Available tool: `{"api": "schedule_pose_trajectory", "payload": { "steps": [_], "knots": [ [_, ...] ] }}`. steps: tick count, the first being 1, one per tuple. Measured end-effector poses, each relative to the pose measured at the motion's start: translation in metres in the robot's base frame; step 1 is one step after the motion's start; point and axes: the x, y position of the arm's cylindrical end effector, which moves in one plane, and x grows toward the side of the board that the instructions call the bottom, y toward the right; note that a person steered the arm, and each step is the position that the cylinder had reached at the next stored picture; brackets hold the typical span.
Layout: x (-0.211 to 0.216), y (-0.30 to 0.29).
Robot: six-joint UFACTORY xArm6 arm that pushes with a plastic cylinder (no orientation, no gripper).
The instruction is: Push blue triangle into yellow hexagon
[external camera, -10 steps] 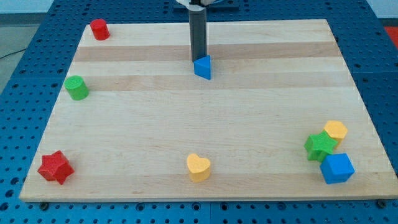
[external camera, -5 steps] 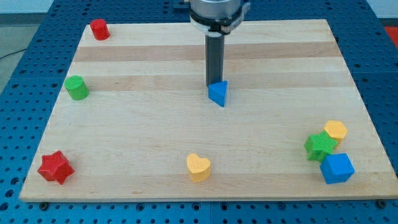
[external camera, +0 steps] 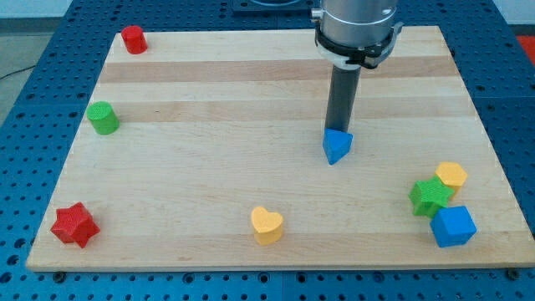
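my tip (external camera: 338, 131) pressing blue triangle (external camera: 337, 146) from its far-left side | no fingers fitted, nothing grasped | yellow hexagon (external camera: 450, 175) lying right, nearer | advice: keep pushing centred, steering rightward, avoiding green star (external camera: 430, 196)

We're in a robotics lab: wooden board (external camera: 209, 167) sits on a blue perforated bench top (external camera: 33, 125), toy blocks scattered on it.

A pale wooden board (external camera: 209, 167) lies on a blue perforated bench (external camera: 25, 125). On it sit a red cylinder (external camera: 133, 38), green cylinder (external camera: 103, 118), red star (external camera: 73, 224), yellow heart (external camera: 267, 225), blue triangle (external camera: 337, 145), yellow hexagon (external camera: 450, 175), green star (external camera: 430, 196) and blue cube (external camera: 453, 226).
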Motion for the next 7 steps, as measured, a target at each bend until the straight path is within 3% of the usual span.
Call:
{"api": "schedule_pose_trajectory", "payload": {
  "steps": [2,3,6,7],
  "knots": [
    [-0.004,-0.089],
    [0.030,-0.073],
    [0.025,0.062],
    [0.013,0.067]
  ]
}}
